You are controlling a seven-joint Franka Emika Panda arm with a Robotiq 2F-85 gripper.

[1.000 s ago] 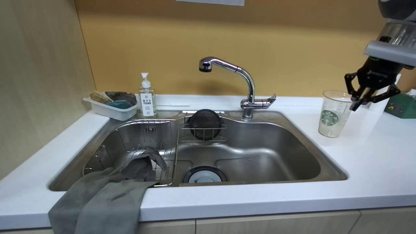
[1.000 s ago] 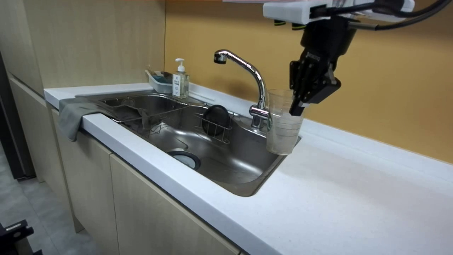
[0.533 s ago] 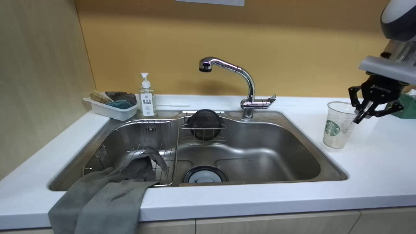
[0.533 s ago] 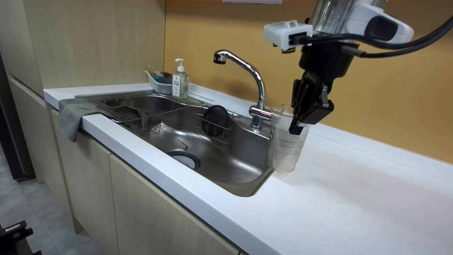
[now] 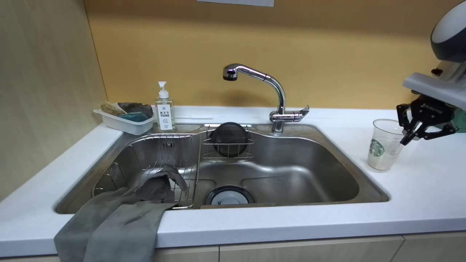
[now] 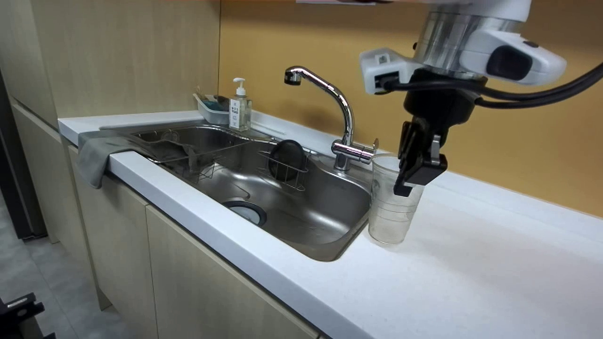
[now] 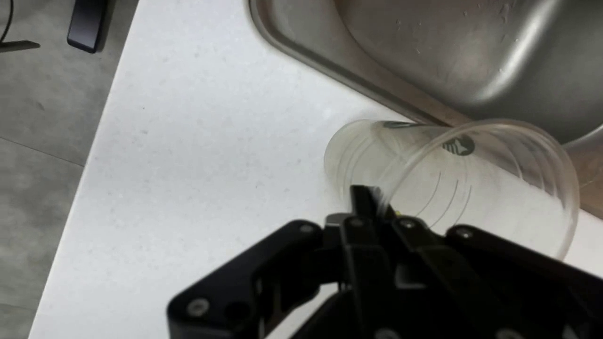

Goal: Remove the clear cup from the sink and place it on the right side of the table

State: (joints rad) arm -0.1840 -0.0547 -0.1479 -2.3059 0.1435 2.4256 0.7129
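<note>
Plastic, tapered, the clear cup (image 5: 386, 147) bears a green logo (image 5: 376, 148), one side nipped in the pincer (image 7: 378, 201)

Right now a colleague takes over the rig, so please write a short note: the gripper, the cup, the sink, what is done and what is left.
Gripper: shut on the wall of the clear cup, near its rim.
Cup: over the table, just right of the sink in both exterior views; whether its base touches down, I cannot tell.
Done: cup out of the sink, on the right side.
Left: lower it if needed, open the gripper, back away. I would perhaps carry it farther from the sink's edge first, as it is close.
</note>
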